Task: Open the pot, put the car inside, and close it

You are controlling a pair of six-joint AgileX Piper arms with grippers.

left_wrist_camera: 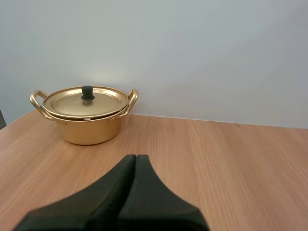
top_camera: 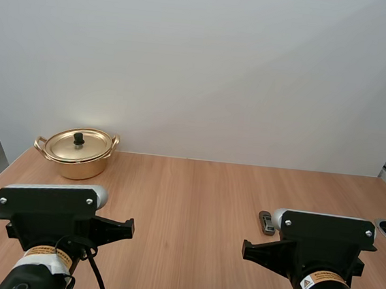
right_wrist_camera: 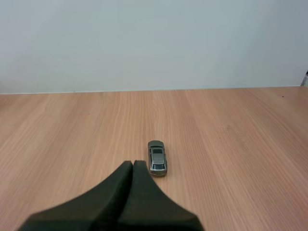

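While both arms sit at the near edge of the table [top_camera: 195,192], the gold pot [top_camera: 78,169] is far left with its lid [top_camera: 76,147] on. The left end effector [left_wrist_camera: 135,157] is pressed together, and so is the right end effector [right_wrist_camera: 133,162], with the little grey car [right_wrist_camera: 157,158] just past its tips.

Looks past the left gripper [left_wrist_camera: 135,157], closed into one dark wedge on nothing, toward a gold two-handled pot [left_wrist_camera: 89,130] apart on the wooden table [left_wrist_camera: 216,159], lid [left_wrist_camera: 72,103] seated, black knob [left_wrist_camera: 87,92] upright.
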